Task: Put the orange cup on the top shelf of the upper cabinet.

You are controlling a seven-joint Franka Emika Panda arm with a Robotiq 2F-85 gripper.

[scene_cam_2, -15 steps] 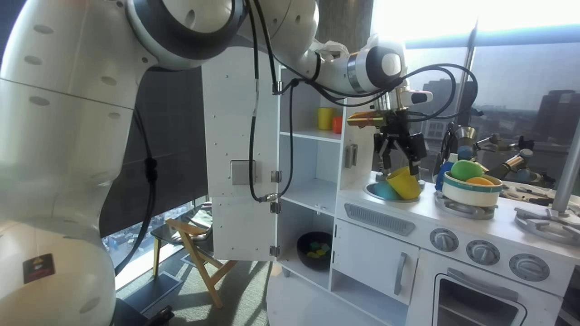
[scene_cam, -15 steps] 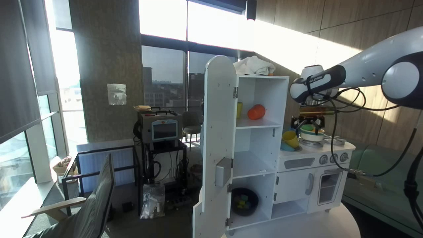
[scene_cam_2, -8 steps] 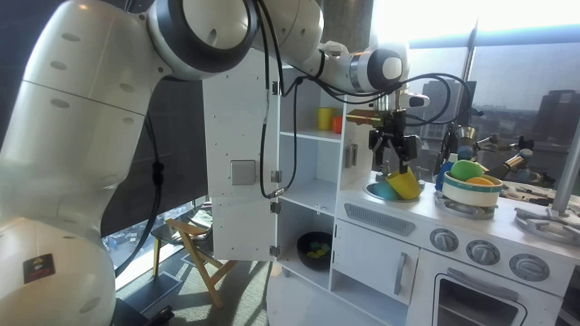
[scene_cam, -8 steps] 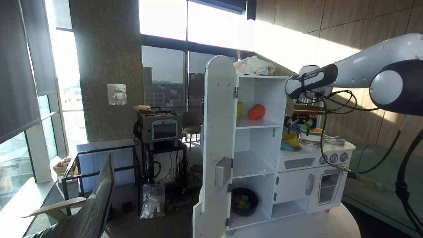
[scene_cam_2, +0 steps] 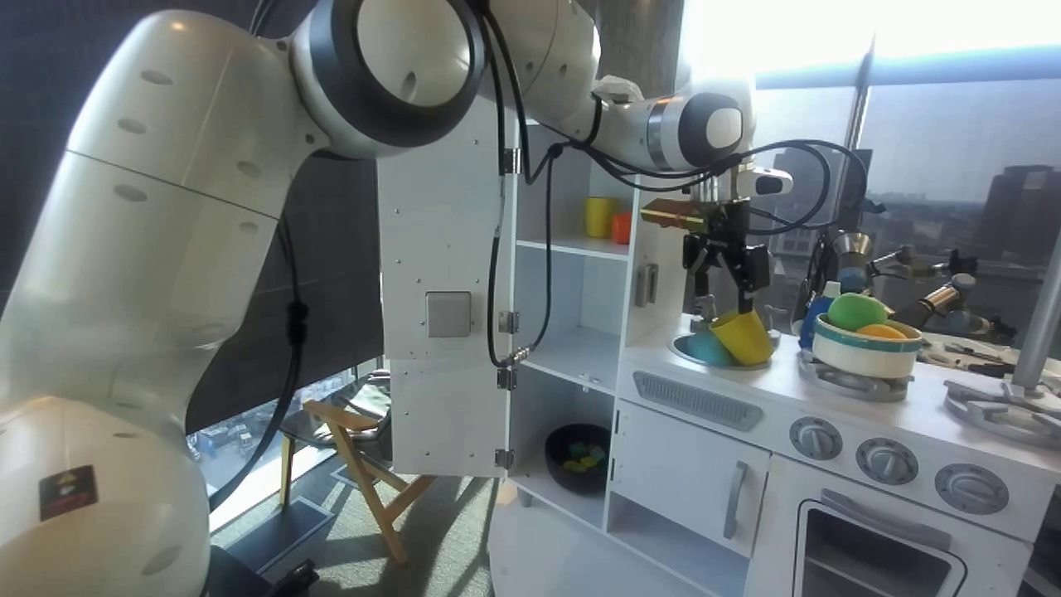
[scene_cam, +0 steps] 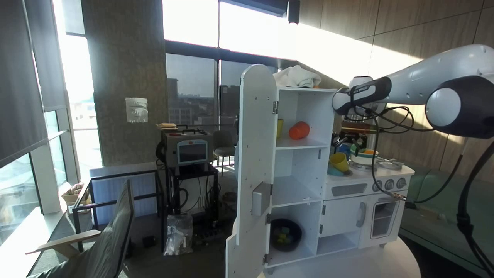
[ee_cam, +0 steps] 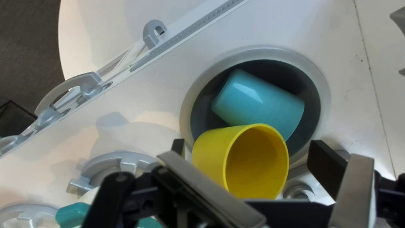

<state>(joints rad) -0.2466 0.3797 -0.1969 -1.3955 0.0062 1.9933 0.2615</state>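
a rounded orange-red plastic cup (scene_cam: pixel 299 130) lies tipped on the white top shelf (scene_cam: pixel 308 143) of the tall, boxy cabinet (scene_cam: pixel 316 173); black jaws stand wide apart over a tilted yellow cup (ee_cam: pixel 210 150).

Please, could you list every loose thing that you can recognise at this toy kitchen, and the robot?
Orange cup: 1, orange, top shelf.
Yellow cups: 2, yellow, top shelf and sink.
Blue cup: 1, light blue, in the sink.
Pot: 1, white and green, on a burner.
Toys: 2 visible, green and orange, in the pot.
Bottle: 1, blue, beside the pot.
Bowl: 1, black, bottom compartment.
Small pieces: several, green and yellow, in the bowl.
Cloth: 1, white, atop the cabinet.
Gripper: 1, black, open, above the sink.
Arm: 1, white and black, above the gripper.
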